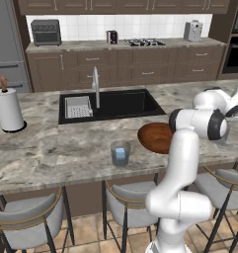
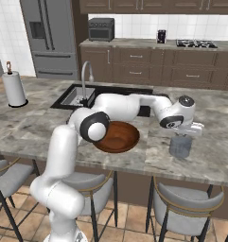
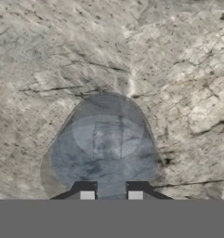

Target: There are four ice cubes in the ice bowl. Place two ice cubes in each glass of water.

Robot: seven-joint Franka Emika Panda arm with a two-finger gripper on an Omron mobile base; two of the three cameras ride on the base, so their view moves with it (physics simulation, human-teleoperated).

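The grey-veined marble island counter has open surface between the white paper-towel roll at the far left and the black sink, while its front edge runs close to the left glass. Two short, straight-sided, clear grey-blue tumblers are visible, the left one holding a pale ice cube, with the one round, reddish-brown wooden ice bowl between them. At the right, the gripper hangs directly above the second glass, its jaws drawn narrow, though whether they pinch a cube I cannot tell.
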